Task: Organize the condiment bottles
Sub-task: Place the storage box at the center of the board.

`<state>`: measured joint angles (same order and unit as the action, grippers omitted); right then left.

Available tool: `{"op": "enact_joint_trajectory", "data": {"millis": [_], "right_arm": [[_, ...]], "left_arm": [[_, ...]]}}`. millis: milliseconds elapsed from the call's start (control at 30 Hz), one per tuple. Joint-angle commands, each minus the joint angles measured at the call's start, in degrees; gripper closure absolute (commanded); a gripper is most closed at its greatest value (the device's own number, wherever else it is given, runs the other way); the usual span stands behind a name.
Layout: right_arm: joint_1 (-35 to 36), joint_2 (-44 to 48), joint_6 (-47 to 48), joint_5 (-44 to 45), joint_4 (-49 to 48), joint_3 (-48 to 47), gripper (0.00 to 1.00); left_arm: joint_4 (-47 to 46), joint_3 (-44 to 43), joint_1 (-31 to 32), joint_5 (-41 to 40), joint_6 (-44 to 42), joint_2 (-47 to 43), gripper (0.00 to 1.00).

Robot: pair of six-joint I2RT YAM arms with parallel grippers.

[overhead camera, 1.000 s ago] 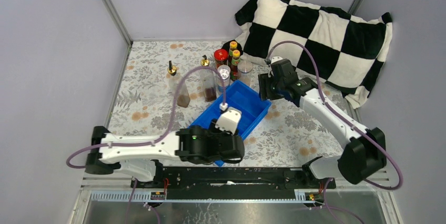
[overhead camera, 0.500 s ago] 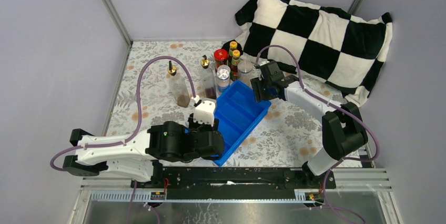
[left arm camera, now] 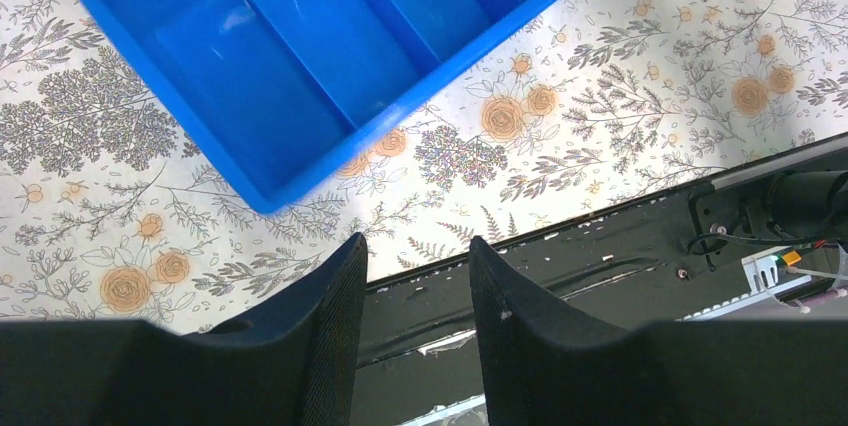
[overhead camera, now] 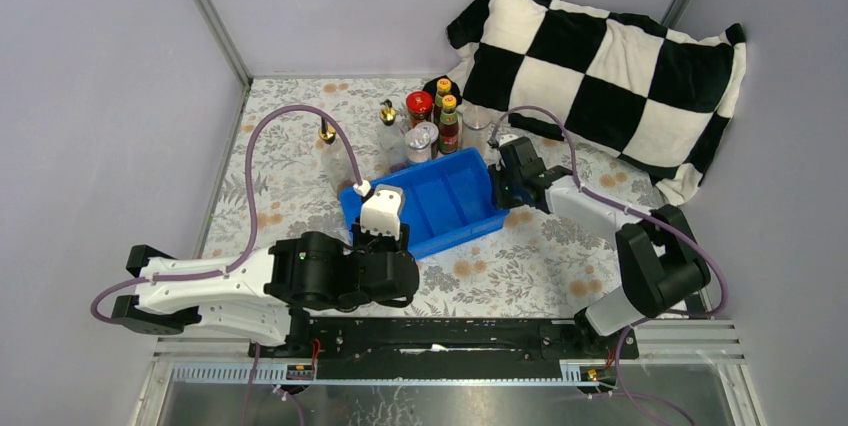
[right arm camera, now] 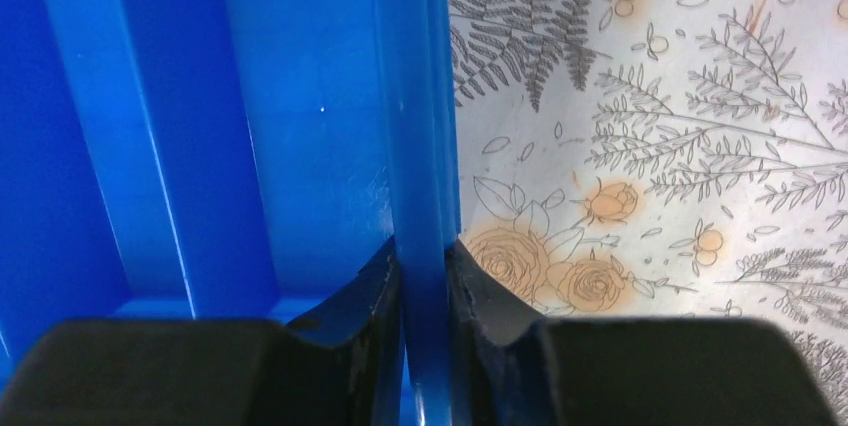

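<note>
Right gripper (right arm camera: 423,251) pinches the tray (right arm camera: 415,96) wall, one finger each side. Left gripper (left arm camera: 417,246) empty, fingers narrowly apart, tray beyond tips.

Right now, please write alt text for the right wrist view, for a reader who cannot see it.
The right gripper is shut on an outer wall of the blue tray, one black finger inside it and one outside. Right of the wall lies the flower-printed tablecloth.
</note>
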<state>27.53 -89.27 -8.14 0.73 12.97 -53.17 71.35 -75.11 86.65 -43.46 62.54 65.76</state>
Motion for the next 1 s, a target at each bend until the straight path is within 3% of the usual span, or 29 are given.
{"op": "enact_joint_trajectory", "data": {"millis": [0, 500, 967], "right_arm": [[-0.07, 3.68, -8.19, -0.22, -0.53, 4.94, 0.8], [0.16, 17.43, -11.99, -1.79, 5.2, 10.31, 0.81], [0.45, 18.83, -12.58, -3.61, 4.22, 12.85, 0.81]], "left_arm": [[-0.83, -1.09, 0.71, -3.18, 2.16, -0.97, 0.53], [-1.83, 2.77, 3.32, -3.66, 6.17, -2.35, 0.55], [-2.58, 3.21, 3.61, -4.67, 6.6, -2.25, 0.55]]}}
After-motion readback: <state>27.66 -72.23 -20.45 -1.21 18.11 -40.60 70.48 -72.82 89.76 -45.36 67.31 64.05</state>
